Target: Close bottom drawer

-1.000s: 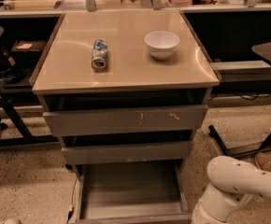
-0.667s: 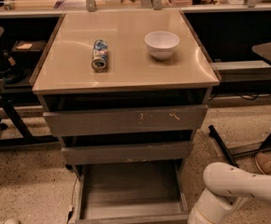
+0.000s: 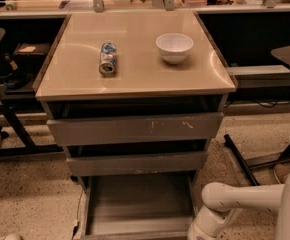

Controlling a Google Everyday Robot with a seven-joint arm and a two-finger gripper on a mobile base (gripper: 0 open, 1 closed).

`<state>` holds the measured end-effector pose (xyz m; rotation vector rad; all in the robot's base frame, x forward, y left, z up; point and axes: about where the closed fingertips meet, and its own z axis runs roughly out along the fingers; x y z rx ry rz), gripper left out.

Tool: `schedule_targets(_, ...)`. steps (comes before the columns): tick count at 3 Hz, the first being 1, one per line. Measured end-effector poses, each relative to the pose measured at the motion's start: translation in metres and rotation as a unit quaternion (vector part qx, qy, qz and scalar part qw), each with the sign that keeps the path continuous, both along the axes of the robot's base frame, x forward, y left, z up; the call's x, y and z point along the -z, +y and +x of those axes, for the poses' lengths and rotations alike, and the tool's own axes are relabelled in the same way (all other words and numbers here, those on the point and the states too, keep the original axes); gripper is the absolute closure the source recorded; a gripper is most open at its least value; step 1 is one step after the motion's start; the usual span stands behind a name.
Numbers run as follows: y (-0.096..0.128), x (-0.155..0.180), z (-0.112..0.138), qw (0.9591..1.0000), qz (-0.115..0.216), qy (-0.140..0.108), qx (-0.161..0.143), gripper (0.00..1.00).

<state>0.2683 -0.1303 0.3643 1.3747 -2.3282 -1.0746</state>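
Observation:
The bottom drawer (image 3: 137, 204) of the grey cabinet is pulled far out, and its shallow grey tray shows empty. Its flat front runs along the lower edge of the camera view. The middle drawer (image 3: 135, 163) and the top drawer (image 3: 135, 129), which has yellowish scratch marks, each stand slightly out. My white arm (image 3: 235, 199) reaches in from the lower right. Its end dips below the picture edge beside the bottom drawer's front right corner. The gripper itself is out of view below that edge.
On the beige cabinet top (image 3: 135, 79) lie a tipped can (image 3: 107, 59) and a white bowl (image 3: 174, 47). Chair legs (image 3: 10, 129) stand at the left. Black table legs (image 3: 245, 159) stand at the right. The floor is speckled.
My arm has shifted left, closer to the open bottom drawer's front right corner. The drawers, can and bowl have not moved.

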Motion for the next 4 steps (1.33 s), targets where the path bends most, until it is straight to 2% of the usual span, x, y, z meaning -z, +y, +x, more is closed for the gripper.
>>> schedule_targets(1, 0.002, 0.002, 0.001, 1.0, 0.001, 0.001, -0.001, 1.0)
schedule_targets(2, 0.009, 0.027, 0.006, 0.999, 0.029, -0.015, 0.029, 1.0)
schedule_targets(3, 0.008, 0.052, 0.019, 0.9929, 0.049, -0.052, 0.095, 1.0)
schedule_targets(4, -0.004, 0.08, 0.036, 0.9832, 0.052, -0.081, 0.155, 1.0)
